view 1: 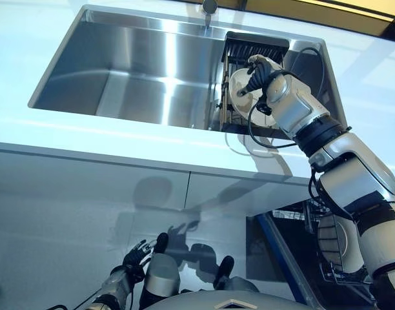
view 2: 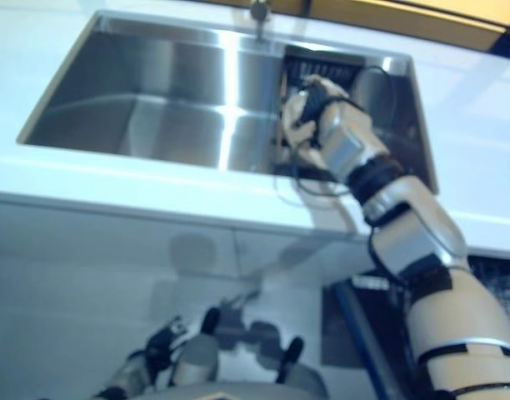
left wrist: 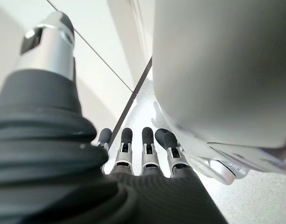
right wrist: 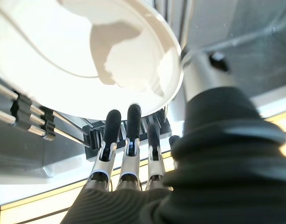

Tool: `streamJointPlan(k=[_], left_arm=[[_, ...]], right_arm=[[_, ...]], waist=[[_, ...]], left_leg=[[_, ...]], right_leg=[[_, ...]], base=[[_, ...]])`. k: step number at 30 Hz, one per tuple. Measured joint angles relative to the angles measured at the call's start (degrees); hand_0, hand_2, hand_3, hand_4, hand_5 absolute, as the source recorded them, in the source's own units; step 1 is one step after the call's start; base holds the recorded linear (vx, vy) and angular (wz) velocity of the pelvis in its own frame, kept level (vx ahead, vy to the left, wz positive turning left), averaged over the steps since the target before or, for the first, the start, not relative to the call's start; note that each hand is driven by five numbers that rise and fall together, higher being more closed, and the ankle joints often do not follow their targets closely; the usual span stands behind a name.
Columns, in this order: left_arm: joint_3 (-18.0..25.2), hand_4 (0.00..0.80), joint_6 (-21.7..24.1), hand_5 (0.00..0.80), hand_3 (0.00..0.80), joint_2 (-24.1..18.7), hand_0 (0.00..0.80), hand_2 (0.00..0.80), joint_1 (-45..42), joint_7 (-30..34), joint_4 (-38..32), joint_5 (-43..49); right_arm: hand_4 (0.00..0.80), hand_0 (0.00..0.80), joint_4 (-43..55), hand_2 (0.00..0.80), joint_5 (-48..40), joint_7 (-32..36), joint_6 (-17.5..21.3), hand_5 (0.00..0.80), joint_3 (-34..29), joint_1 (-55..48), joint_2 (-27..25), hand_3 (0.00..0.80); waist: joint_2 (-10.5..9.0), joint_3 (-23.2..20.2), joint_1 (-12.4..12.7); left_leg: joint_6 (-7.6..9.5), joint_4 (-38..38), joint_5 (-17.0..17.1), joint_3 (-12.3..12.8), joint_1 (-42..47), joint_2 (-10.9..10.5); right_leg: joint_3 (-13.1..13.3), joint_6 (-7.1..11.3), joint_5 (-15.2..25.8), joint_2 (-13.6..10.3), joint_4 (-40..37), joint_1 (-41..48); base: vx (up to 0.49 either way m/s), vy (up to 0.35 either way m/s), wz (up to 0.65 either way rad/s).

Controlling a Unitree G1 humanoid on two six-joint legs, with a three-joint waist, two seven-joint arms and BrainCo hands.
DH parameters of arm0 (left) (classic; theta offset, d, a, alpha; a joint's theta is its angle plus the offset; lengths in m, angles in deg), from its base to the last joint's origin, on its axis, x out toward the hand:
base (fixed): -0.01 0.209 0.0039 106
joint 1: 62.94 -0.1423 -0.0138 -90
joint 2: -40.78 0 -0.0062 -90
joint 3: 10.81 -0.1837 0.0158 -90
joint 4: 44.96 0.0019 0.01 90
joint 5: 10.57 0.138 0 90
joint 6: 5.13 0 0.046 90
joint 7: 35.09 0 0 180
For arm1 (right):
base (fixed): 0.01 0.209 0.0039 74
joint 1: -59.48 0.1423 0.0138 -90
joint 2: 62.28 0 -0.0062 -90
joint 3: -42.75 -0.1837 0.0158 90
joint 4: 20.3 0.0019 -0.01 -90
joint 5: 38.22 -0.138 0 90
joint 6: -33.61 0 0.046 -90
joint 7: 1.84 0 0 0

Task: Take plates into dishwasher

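Right hand (view 2: 313,104) at sink (view 2: 155,92) plate (view 2: 293,118)

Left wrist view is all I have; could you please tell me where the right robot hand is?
Observer: The right robot hand is up at a white plate standing in the dark rack at the right end of the sink.
Operator: Thank you. Has it closed on the plate?
Observer: It does not look so; in its wrist view the fingers lie straight along the plate's rim.
Operator: Is anything in the dishwasher?
Observer: Yes, another plate stands in the dishwasher basket, low on the right.
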Motion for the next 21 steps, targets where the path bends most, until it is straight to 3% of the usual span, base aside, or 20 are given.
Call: streamJointPlan(k=[10, 21], left_arm=[[0.26, 0.0, -0.01, 0.0, 0.0, -0.08, 0.0, 0.0, -0.27, 0.11, -0.28, 0.05], [1.13, 0.0, -0.01, 0.0, 0.0, -0.05, 0.0, 0.0, -0.95, 0.43, -0.32, 0.05]], right_arm=[[0.0, 0.0, 3.14, 0.0, 3.06, 3.37, 0.26, 0.0, 0.28, -7.83, -0.72, 0.0], [0.0, 0.0, 3.2, 0.0, 3.11, 3.22, 0.23, 0.0, -0.08, -8.66, -0.44, 0.0]], waist=[[-0.06, -0.04, -0.75], [0.1, 0.02, -1.32]], left_leg=[[0.02, -0.22, 0.0, 0.31, 0.15, 0.02], [0.05, -0.65, 0.02, 1.13, 0.12, 0.03]], right_leg=[[0.3, 0.0, 0.01, 0.0, 0.01, -0.19], [0.94, 0.03, 0.02, -0.04, 0.0, -0.94]], base=[[-0.012, 0.001, -0.01], [-0.011, -0.001, -0.03]])
